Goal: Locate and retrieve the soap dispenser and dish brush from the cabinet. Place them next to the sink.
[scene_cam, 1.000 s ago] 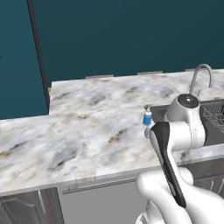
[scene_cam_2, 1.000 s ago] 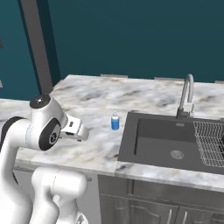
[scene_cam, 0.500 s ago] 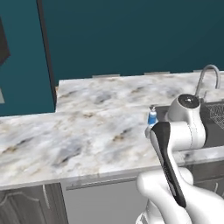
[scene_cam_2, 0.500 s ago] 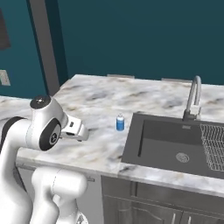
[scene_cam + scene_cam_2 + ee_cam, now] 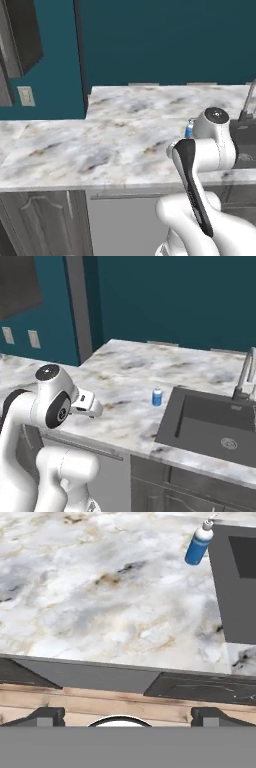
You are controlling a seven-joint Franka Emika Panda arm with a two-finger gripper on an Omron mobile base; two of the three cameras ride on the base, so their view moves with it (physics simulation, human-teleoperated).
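Observation:
The soap dispenser [image 5: 157, 397], a small blue bottle with a white pump top, stands upright on the marble counter [image 5: 120, 376] just left of the sink [image 5: 210, 423]. In the hand view the soap dispenser [image 5: 199, 544] is far off at the upper right, beside the sink's edge [image 5: 235, 587]. My gripper [image 5: 127, 716] hangs open over the counter's front edge, fingertips [image 5: 47, 716] wide apart with nothing between them. In the left base view my arm hides most of the bottle [image 5: 189, 129]. The dish brush is out of view. A dark wall unit [image 5: 20, 40] hangs at the upper left; I cannot tell whether it is the cabinet.
A chrome faucet [image 5: 243, 376] rises behind the basin. Teal wall runs behind the counter, with white outlets [image 5: 34, 338] at the left. Grey lower cabinet doors [image 5: 40, 220] sit under the counter. My white arm [image 5: 50, 406] folds low at the counter's front.
The whole scene has slid to the right in both base views, so the base has turned left. The bottle stays beside the sink. The gripper stays open.

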